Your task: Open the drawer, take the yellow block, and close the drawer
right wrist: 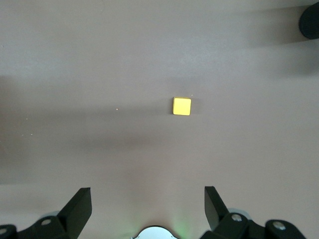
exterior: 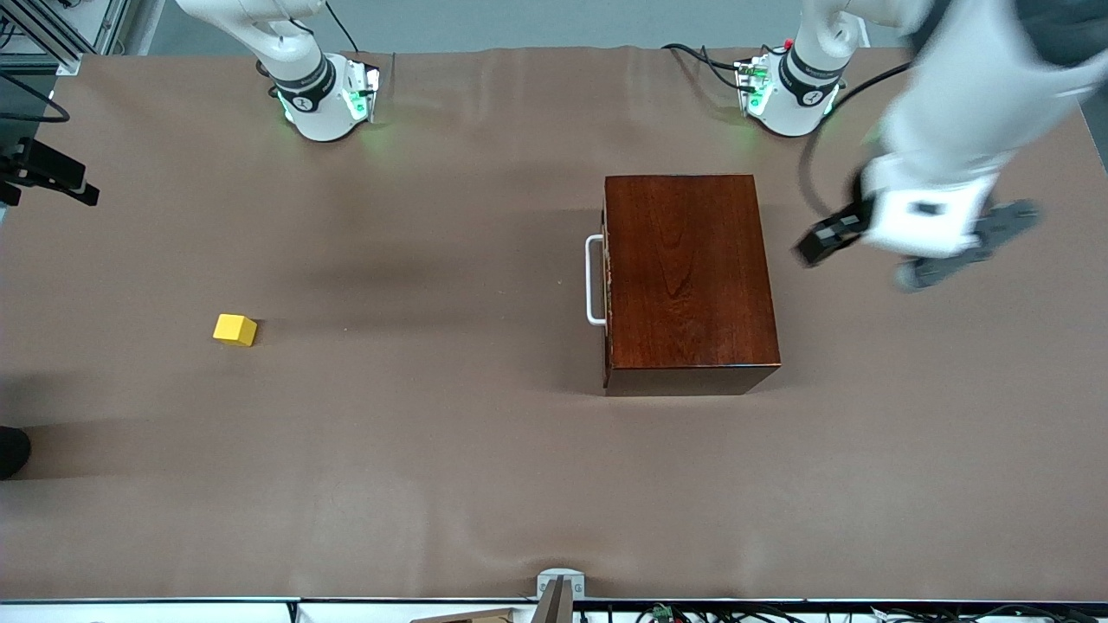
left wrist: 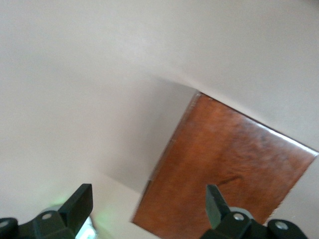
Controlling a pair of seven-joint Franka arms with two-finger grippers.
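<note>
The dark reddish-brown wooden box (exterior: 688, 281) stands mid-table. Its drawer is shut, and the white loop handle (exterior: 594, 279) faces the right arm's end. The yellow block (exterior: 235, 330) lies on the bare table toward the right arm's end, away from the box. My left arm's hand (exterior: 926, 221) hangs in the air beside the box at the left arm's end. My left gripper (left wrist: 148, 189) is open and empty, and the box top (left wrist: 229, 169) shows under it. My right gripper (right wrist: 147, 190) is open and empty, high over the table. The yellow block (right wrist: 182, 106) lies below it.
The arm bases (exterior: 325, 95) (exterior: 792, 91) stand along the table's edge farthest from the front camera. A black object (exterior: 13, 450) sits at the table's edge at the right arm's end, and it also shows in the right wrist view (right wrist: 310, 20). A grey mount (exterior: 560, 588) sits at the near edge.
</note>
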